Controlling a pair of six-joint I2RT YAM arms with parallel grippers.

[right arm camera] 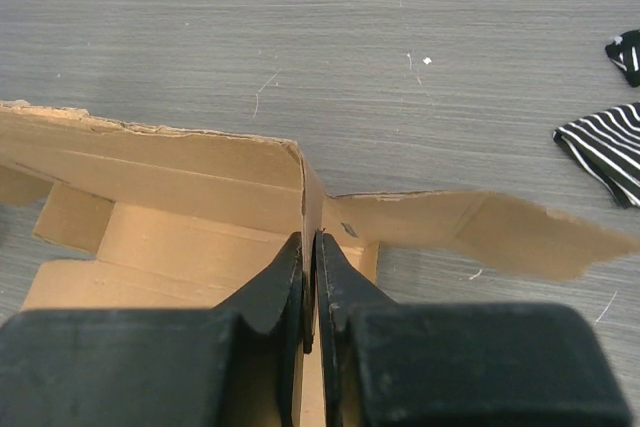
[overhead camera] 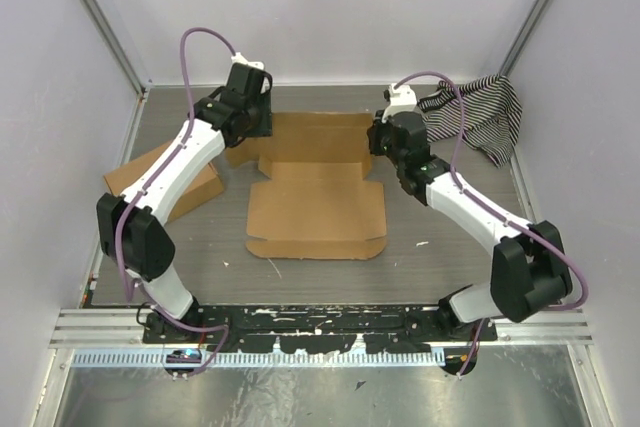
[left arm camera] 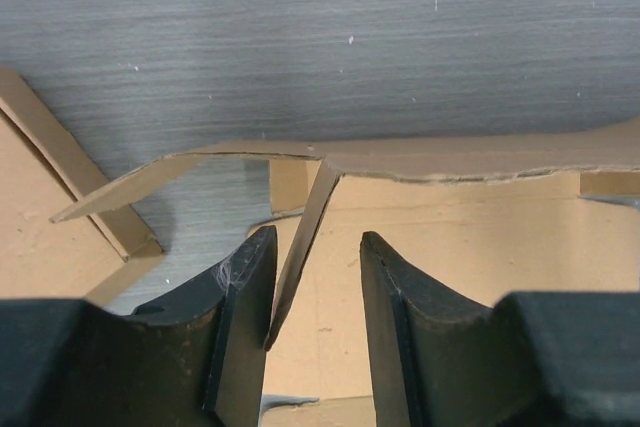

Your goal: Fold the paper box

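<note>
The paper box (overhead camera: 315,209) lies part-folded in the middle of the table, its flat lid panel towards the arms and its back wall raised. My left gripper (overhead camera: 262,119) is at the back left corner. In the left wrist view its jaws (left arm camera: 318,247) stand open around a thin upright flap (left arm camera: 300,247), which leans on the left finger. My right gripper (overhead camera: 378,137) is at the back right corner. In the right wrist view it (right arm camera: 308,242) is shut on the upright side wall (right arm camera: 312,197) of the paper box (right arm camera: 150,187).
A squarer brown cardboard box (overhead camera: 165,182) sits at the left, under my left arm. A black-and-white striped cloth (overhead camera: 485,112) lies at the back right, and its edge (right arm camera: 605,142) shows in the right wrist view. White walls close in three sides.
</note>
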